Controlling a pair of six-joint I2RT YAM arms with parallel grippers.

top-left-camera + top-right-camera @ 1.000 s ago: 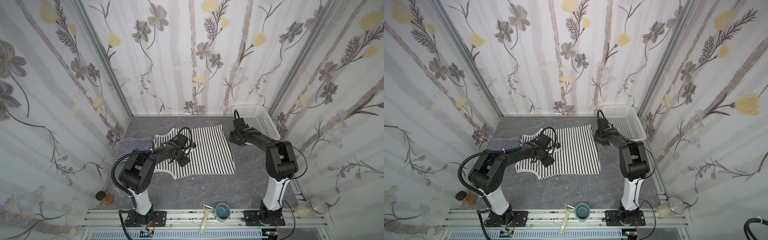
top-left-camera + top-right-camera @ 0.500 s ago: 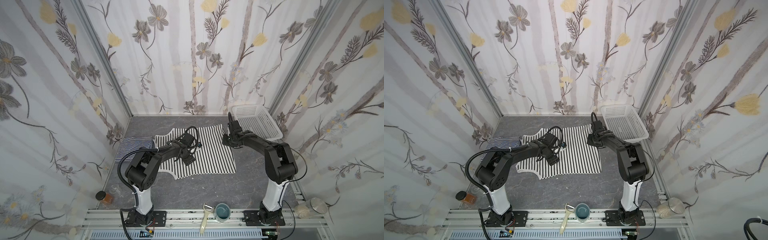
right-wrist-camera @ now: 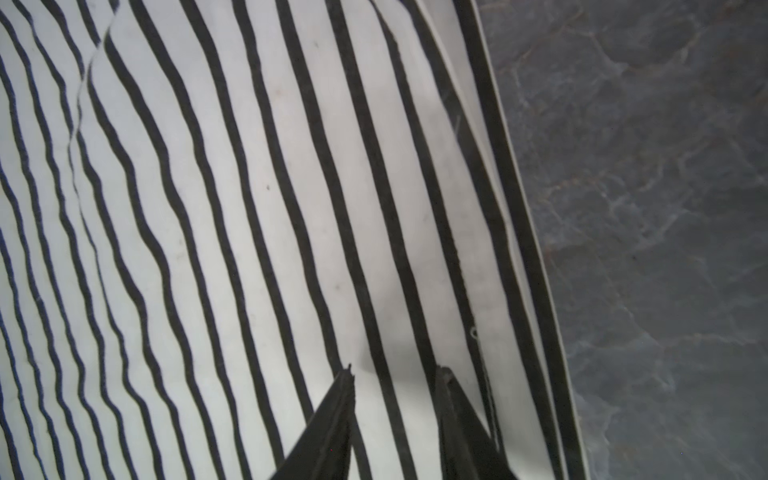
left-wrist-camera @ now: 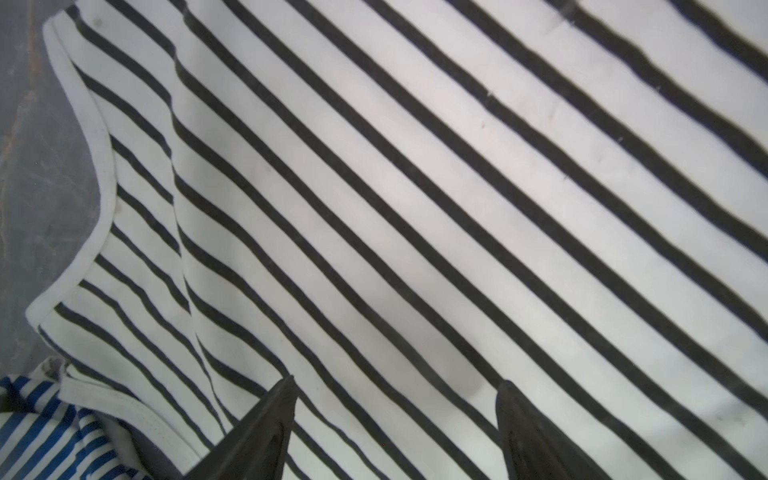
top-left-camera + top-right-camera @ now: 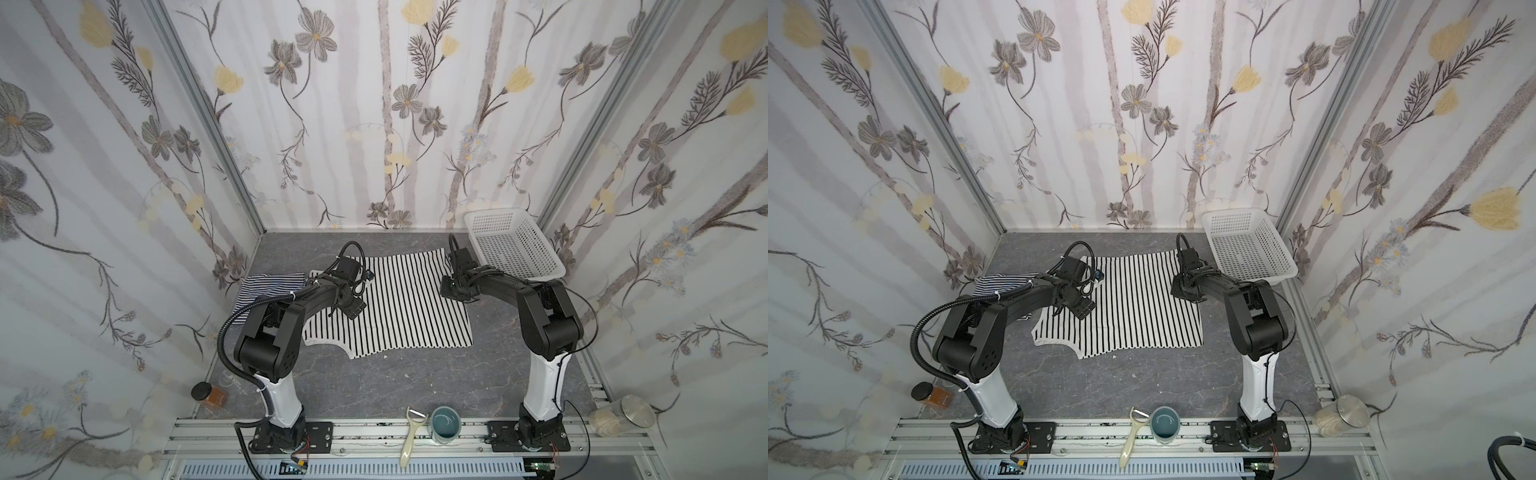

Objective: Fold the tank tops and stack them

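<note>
The white tank top with thin black stripes (image 5: 409,309) (image 5: 1138,316) lies spread flat mid-table. The navy-and-white tank top (image 5: 266,286) (image 5: 994,286) sits folded at its left, partly under my left arm. My left gripper (image 5: 355,309) (image 5: 1086,311) hovers open over the white top's left part; the left wrist view shows its fingers wide apart (image 4: 395,380) above the stripes (image 4: 415,187), with the navy top (image 4: 37,432) beside them. My right gripper (image 5: 446,286) (image 5: 1177,289) is low over the top's right edge, its jaws a little apart (image 3: 397,370) and nothing between them.
A white perforated basket (image 5: 515,245) stands at the back right, close behind my right arm. Along the front edge lie a peeler (image 5: 411,436) and a blue cup (image 5: 445,424). An amber jar (image 5: 205,395) is at the front left, a glass jar (image 5: 623,415) at the front right.
My right gripper has come away from the basket side, leftward and forward onto the white top's right edge. My left gripper has shifted a little over the top. The cloth lies as before.
</note>
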